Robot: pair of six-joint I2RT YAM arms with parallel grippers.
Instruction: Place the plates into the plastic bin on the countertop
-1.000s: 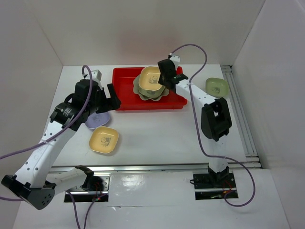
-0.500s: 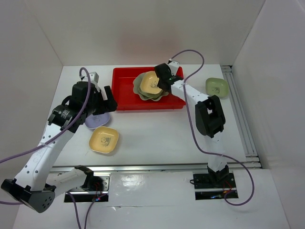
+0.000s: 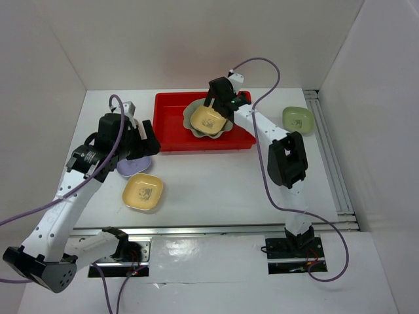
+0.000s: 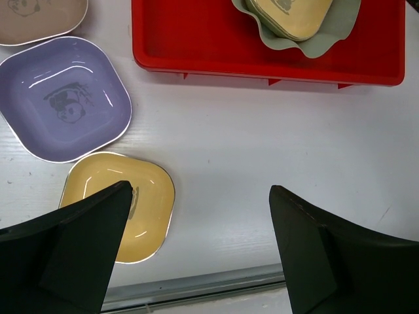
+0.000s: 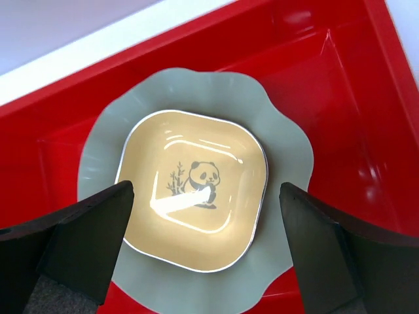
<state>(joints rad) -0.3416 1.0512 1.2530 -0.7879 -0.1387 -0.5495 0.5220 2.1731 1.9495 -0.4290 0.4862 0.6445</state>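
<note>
**Right arm.** Your right end effector (image 5: 206,196) hangs open and empty above a glossy, rounded-square yellow dish (image 5: 196,150). The dish now lies flat in the wavy-rimmed pale-green plate (image 5: 196,88) inside the smooth red plastic bin (image 5: 327,98). Half a second ago it sat askew at the fingers.

**Left arm.** Your left end effector (image 4: 200,190), open and empty, has barely shifted over the white tabletop (image 4: 262,150). It is near a lavender dish (image 4: 62,98) and a second yellow dish (image 4: 150,209).

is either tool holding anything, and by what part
Nothing is held. The right tool hangs open over the yellow dish in the red bin; the left tool is open above the countertop.
</note>
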